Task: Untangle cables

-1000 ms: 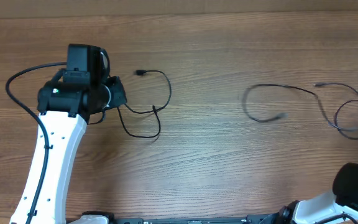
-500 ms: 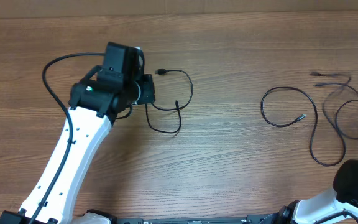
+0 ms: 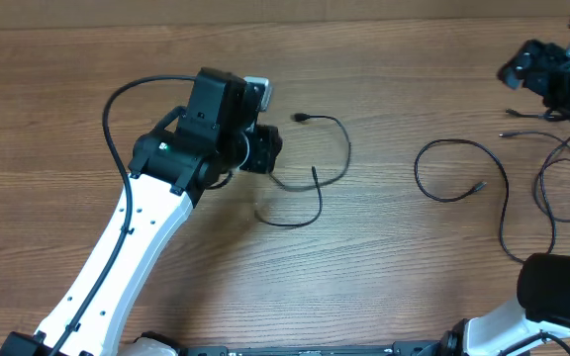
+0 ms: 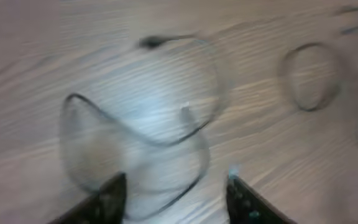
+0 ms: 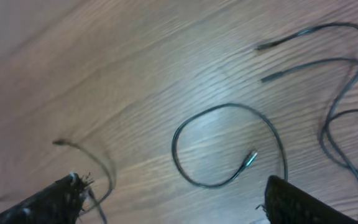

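Observation:
A thin black cable (image 3: 348,148) lies in loose loops on the wooden table just right of my left gripper (image 3: 265,153). The left wrist view is blurred. It shows that cable (image 4: 213,81) looping ahead of my left gripper (image 4: 176,199), whose jaws stand apart with nothing clamped. Right of centre a second cable (image 3: 417,170) forms a loop, its plug inside the ring. A third cable (image 3: 539,193) curls near the right edge. My right gripper (image 3: 537,64) hovers open at the far right, above these. In its wrist view the looped cable (image 5: 229,106) lies ahead of the gripper (image 5: 173,183).
The left arm's thick black wire (image 3: 107,119) arcs over the table at the left. The right arm's base (image 3: 562,292) sits at the bottom right corner. The two right cables (image 5: 328,118) run close together and cross near the right edge.
My left arm has swung right, dragging its cable along, and its jaws have parted. The right gripper has opened and come into the overhead view at the top right. The right cables have spread out.

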Controlling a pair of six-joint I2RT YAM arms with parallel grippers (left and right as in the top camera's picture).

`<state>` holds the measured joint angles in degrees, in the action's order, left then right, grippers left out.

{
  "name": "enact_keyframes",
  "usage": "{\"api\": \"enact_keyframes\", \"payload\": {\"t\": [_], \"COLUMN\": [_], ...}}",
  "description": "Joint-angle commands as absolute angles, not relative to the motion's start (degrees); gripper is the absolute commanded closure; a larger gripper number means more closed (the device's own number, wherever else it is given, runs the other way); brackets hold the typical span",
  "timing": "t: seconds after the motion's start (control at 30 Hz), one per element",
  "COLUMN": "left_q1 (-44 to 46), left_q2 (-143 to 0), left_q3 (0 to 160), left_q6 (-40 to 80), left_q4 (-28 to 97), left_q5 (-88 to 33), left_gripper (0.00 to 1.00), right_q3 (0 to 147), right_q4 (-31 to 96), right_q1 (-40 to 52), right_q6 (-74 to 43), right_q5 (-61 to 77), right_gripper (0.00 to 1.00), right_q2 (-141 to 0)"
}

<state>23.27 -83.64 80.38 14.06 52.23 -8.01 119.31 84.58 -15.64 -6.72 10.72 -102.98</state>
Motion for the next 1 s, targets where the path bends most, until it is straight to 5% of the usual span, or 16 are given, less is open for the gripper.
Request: {"api": "enact_keyframes", "payload": {"t": [0.0, 0.3, 0.63, 0.97], "left_q1": [23.0, 16.4, 7.2, -5.9], "left_q2": [-83.7, -83.7, -83.7, -83.7], "left_q3": [81.5, 81.5, 81.5, 81.5], "left_q6": [15.1, 32.0, 35.0, 37.5], "left_q4": [55.1, 58.4, 63.3, 64.5], "left_q5": [5.6, 11.8, 11.3, 3.3], "left_gripper": [0.46, 0.46, 0.36, 0.25], "right_q3": [120.0, 114.6, 96.7, 84.6], "right_q4": [86.0, 85.7, 74.3, 46.7], "right_q1": [-11.7, 2.1, 14.3, 36.2], "right_q6": [-5.7, -6.2, -8.1, -8.9], "right_q5": [11.7, 15.4, 16.8, 16.8], "right_gripper": [0.08, 0.07, 0.07, 0.03], "right_q2": [-103.0, -103.1, -103.1, -104.8]}}
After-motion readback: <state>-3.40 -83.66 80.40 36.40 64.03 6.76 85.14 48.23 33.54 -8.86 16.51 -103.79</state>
